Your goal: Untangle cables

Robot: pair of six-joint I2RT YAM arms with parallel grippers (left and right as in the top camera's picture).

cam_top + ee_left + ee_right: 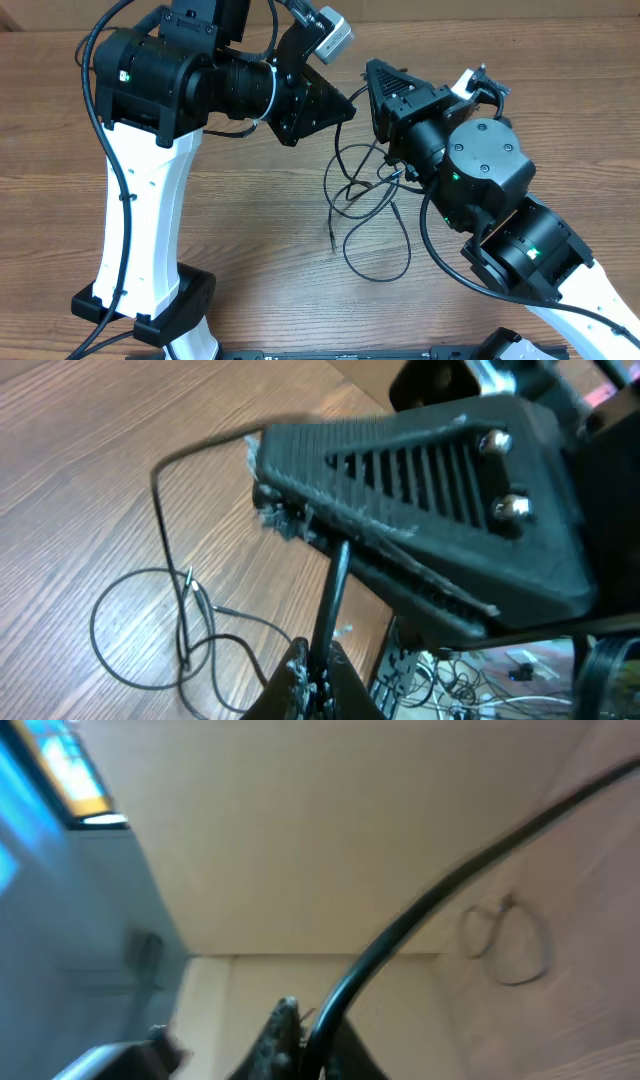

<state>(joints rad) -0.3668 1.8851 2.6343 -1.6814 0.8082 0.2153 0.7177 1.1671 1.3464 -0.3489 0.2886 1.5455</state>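
Black cables (362,190) centred, open wooden tabletop (265,255) leftward

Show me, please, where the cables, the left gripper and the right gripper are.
cables (331,228): overhead view, on the straight end left of the loops.
left gripper (312,682): left wrist view, between its closed jaws.
right gripper (303,1048): right wrist view, between its closed jaws.

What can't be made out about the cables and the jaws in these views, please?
Overhead: the grip points on the cables, hidden under the left gripper and right gripper.
Left wrist: the held cable's far end, behind the right gripper.
Right wrist: distant loops, blurred and small.
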